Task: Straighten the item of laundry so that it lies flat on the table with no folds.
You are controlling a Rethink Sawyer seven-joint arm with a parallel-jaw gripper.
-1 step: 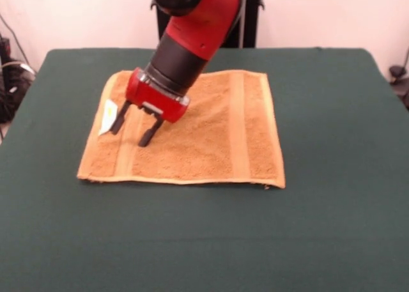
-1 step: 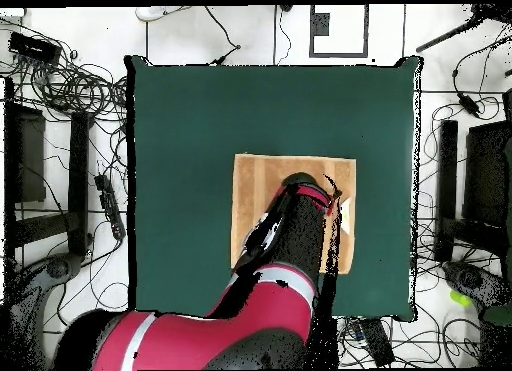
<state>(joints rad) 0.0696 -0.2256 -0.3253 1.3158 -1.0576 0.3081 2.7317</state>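
Orange-tan towel [image 1: 192, 135] lay spread near the middle of the green table [image 1: 332, 228], almost flat already. From its white label [image 1: 107, 117] at nine o'clock going right, the gripper [image 1: 132, 130] hung just over it, fingers spread, pinching nothing. Next, I think, only small bumps needed smoothing.

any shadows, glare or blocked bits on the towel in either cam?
Front view: even light, no glare; the towel is sharp, and the open hand throws only a faint shadow on it. Overhead view: the arm hides most of the towel's middle, leaving just its edges and the white label showing; the table looks flat and evenly lit.
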